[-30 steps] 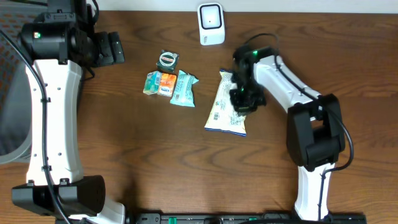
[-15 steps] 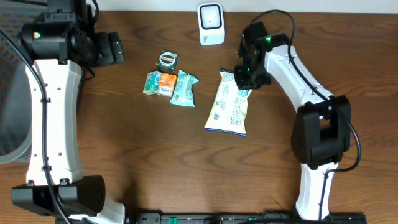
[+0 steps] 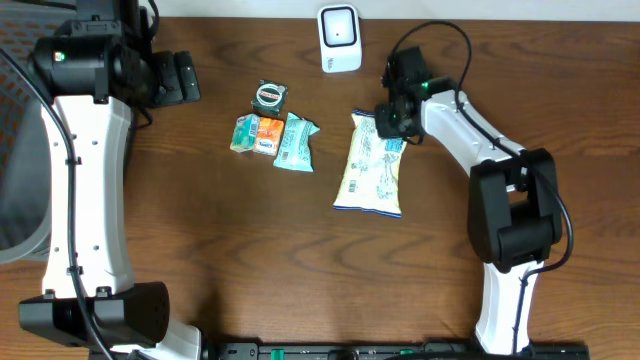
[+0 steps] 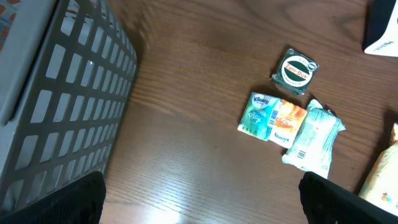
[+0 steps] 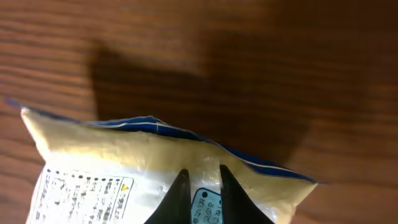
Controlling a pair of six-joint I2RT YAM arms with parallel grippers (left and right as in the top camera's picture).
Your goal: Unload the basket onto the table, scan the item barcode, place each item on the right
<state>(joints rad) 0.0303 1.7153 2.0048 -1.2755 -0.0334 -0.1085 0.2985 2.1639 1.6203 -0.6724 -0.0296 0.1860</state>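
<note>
Brown table (image 3: 200, 250); snack bag (image 3: 370, 172) lengthwise near-to-far, slightly tilted

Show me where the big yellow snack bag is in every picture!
Overhead: the snack bag lies flat, a little right of the middle, below the white scanner.
Left wrist: only a corner of the snack bag peeks in at the right edge, low down.
Right wrist: the snack bag fills the lower half, and the jaws of the right gripper are over its printed face.
Shared landmark: the brown wooden table under it in all three.
</note>
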